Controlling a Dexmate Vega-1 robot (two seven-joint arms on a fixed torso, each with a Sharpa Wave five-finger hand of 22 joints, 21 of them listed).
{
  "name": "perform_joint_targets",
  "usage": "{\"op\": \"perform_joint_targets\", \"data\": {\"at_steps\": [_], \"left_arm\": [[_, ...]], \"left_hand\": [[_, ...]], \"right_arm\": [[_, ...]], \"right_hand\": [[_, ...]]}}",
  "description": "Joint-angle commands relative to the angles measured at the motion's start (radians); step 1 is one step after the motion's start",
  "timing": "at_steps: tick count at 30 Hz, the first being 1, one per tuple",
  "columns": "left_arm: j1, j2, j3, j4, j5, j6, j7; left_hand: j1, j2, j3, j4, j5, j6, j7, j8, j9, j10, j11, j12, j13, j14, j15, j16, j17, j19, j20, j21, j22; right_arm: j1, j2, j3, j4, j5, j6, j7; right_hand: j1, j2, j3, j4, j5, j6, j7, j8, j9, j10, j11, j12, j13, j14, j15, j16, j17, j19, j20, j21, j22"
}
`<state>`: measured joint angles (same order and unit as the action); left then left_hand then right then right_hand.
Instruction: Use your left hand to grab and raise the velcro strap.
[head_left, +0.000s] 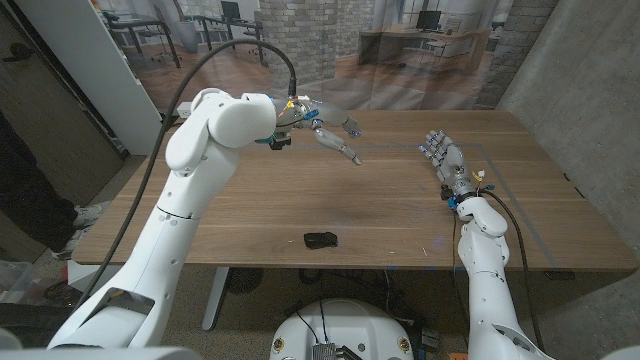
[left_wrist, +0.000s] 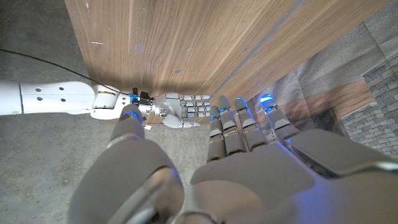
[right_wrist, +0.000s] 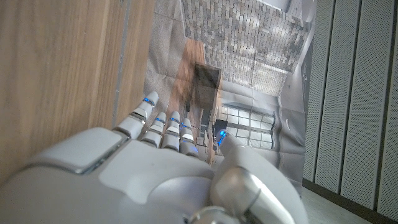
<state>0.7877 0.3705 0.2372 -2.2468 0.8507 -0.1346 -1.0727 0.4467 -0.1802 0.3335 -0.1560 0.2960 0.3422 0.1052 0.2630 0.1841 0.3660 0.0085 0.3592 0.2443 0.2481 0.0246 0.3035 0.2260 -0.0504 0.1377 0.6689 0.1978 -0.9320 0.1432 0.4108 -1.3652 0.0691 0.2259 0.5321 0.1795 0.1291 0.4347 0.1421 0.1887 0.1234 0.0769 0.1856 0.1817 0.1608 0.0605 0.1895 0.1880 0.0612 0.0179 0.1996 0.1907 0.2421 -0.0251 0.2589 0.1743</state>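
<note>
A small black velcro strap (head_left: 320, 240) lies on the wooden table (head_left: 380, 200) near its front edge, about the middle. My left hand (head_left: 332, 132) hovers above the far middle of the table, fingers spread and empty, well behind the strap. The left wrist view shows that hand (left_wrist: 249, 155) from behind with its fingers apart. My right hand (head_left: 445, 160) stays at the right side of the table, fingers extended and holding nothing; it is also seen across the table in the left wrist view (left_wrist: 180, 112) and from behind in its own wrist view (right_wrist: 155, 162).
A printed backdrop of an office with brick walls stands behind the table's far edge (head_left: 400, 60). A white panel (head_left: 100, 70) leans at the back left. A black cable (head_left: 230, 60) arcs over the left arm.
</note>
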Motion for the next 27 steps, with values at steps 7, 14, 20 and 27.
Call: {"op": "perform_joint_targets", "data": {"at_steps": [7, 14, 20, 27], "left_arm": [[-0.064, -0.005, 0.060, -0.067, 0.089, 0.010, -0.150], [-0.091, -0.009, 0.085, -0.071, 0.117, 0.011, -0.211], [-0.120, -0.018, 0.114, -0.060, 0.138, 0.011, -0.267], [-0.143, -0.026, 0.149, -0.047, 0.159, 0.001, -0.305]], "left_hand": [[0.022, 0.001, -0.016, -0.001, 0.008, 0.017, 0.000, 0.002, 0.005, 0.011, 0.005, 0.012, 0.007, 0.011, 0.002, 0.008, 0.008, 0.000, 0.010, -0.004, 0.002], [0.021, -0.004, -0.033, 0.001, 0.009, 0.030, -0.002, 0.002, 0.006, 0.013, 0.004, 0.015, 0.011, 0.002, 0.004, 0.006, 0.012, -0.010, 0.016, -0.010, 0.003], [0.022, -0.005, -0.045, 0.001, 0.010, 0.047, -0.007, 0.003, 0.006, 0.010, -0.006, 0.015, 0.014, -0.004, 0.000, 0.004, 0.014, -0.015, 0.013, -0.013, 0.003], [0.025, -0.002, -0.059, 0.002, 0.012, 0.089, -0.008, 0.012, 0.006, 0.016, -0.001, 0.022, 0.018, -0.006, 0.000, 0.004, 0.018, -0.016, 0.011, -0.016, 0.004]], "right_arm": [[-0.001, 0.001, 0.002, 0.014, 0.012, 0.011, 0.003], [0.002, 0.000, 0.001, 0.021, 0.011, 0.016, 0.004], [0.004, -0.001, 0.001, 0.025, 0.011, 0.016, 0.003], [0.009, -0.003, 0.003, 0.033, 0.011, 0.021, 0.000]], "right_hand": [[-0.012, -0.003, -0.008, -0.003, 0.005, 0.009, 0.005, 0.007, 0.002, 0.010, 0.003, 0.008, 0.004, 0.007, 0.001, -0.001, 0.003, 0.013, 0.003, -0.004, 0.004], [-0.017, -0.008, -0.012, -0.002, 0.005, 0.011, 0.005, 0.008, 0.002, 0.011, 0.004, 0.008, 0.004, 0.007, 0.002, -0.001, 0.003, 0.015, 0.004, -0.006, 0.004], [-0.020, -0.011, -0.015, -0.002, 0.005, 0.011, 0.005, 0.007, 0.002, 0.011, 0.007, 0.008, 0.004, 0.008, 0.002, -0.001, 0.003, 0.016, 0.004, -0.007, 0.004], [-0.022, -0.012, -0.016, -0.003, 0.006, 0.011, 0.006, 0.007, 0.002, 0.011, 0.007, 0.008, 0.004, 0.009, 0.003, -0.001, 0.002, 0.016, 0.004, -0.008, 0.004]]}}
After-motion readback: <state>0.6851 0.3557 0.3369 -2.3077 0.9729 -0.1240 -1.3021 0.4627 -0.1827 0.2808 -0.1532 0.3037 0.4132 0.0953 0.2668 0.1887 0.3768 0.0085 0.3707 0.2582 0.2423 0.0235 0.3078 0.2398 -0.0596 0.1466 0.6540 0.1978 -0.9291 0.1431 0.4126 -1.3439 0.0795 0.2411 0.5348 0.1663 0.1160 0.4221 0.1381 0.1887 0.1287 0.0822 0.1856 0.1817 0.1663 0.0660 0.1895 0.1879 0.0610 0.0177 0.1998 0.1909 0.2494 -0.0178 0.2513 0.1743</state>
